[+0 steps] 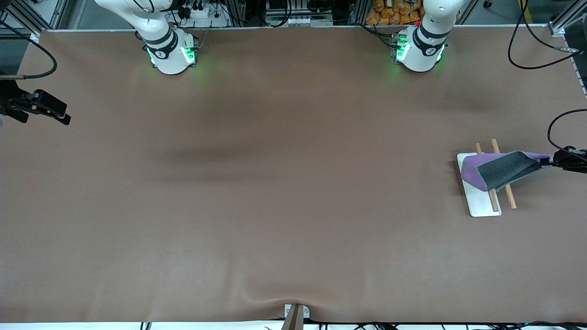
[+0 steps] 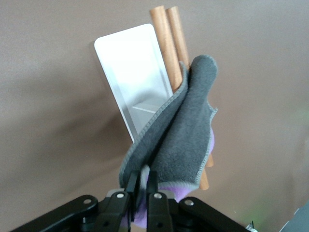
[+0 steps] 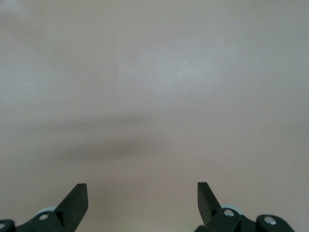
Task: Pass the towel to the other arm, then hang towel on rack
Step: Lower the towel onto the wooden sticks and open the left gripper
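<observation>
Front view: the towel [image 1: 497,168] is seen draped over the rack [image 1: 481,201] at the left arm's end of the table, dark grey face up with purple showing at the edge toward the right arm's end, and one corner is held up by the left gripper [image 1: 548,161]. In the left wrist view the fingers [image 2: 153,186] are seen pinched nearly together on the towel's [image 2: 176,140] edge, so the cloth is gripped, not released. The cloth is laid across both brown wooden rods [image 2: 166,43], which stick out past it at each end; the rack's white base plate [image 2: 128,63] is partly covered. The held corner is lifted off the rods toward the gripper, so the towel is judged only partly settled. Handover is judged done, since the towel is held by one arm only and nothing is carried by the other. What is left, by judgement: the corner is to be lowered, the fingers opened, and the arm withdrawn without the cloth being dragged off the rods. The right gripper [image 1: 46,107] is parked over the brown table cover [image 1: 275,183] at the right arm's end, well apart from the rack, waiting. In the right wrist view its fingers [image 3: 77,198] are spread wide with nothing between them, only bare table cover [image 3: 154,87] below.
</observation>
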Controlling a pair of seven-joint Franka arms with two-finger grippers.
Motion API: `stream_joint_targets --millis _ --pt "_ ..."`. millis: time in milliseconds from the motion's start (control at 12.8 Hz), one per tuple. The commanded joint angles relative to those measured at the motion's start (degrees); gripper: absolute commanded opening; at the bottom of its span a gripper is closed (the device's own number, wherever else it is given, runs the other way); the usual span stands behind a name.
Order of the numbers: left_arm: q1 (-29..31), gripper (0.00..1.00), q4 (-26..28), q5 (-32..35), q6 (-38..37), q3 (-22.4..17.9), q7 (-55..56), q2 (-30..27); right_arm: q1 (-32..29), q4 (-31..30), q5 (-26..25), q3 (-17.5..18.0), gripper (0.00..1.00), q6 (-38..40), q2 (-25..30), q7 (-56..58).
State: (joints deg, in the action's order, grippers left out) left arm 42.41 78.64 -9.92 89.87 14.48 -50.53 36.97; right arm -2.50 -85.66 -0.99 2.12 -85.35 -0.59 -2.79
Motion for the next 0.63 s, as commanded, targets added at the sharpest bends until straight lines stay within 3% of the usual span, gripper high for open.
stream_joint_targets --millis 0,78,314,549 --pt "1.36 0.55 -0.76 1.14 1.44 0.28 -0.98 1.61 -0.4 1.2 0.19 0.08 1.0 0.8 -0.46 0.5" --pt "1.54 1.0 -0.68 1.05 1.44 0.28 -0.89 1.7 -0.32 1.2 0.19 0.08 1.0 0.88 -0.37 0.5" --pt "2.42 1.0 -1.03 0.96 1.53 0.54 -0.36 0.74 -0.4 1.2 0.19 -0.01 1.0 0.8 -0.37 0.5" --pt "1.37 1.0 -1.47 1.22 1.18 1.33 -0.27 -6.1 -0.4 1.2 0.19 -0.01 1.0 0.71 -0.46 0.5"
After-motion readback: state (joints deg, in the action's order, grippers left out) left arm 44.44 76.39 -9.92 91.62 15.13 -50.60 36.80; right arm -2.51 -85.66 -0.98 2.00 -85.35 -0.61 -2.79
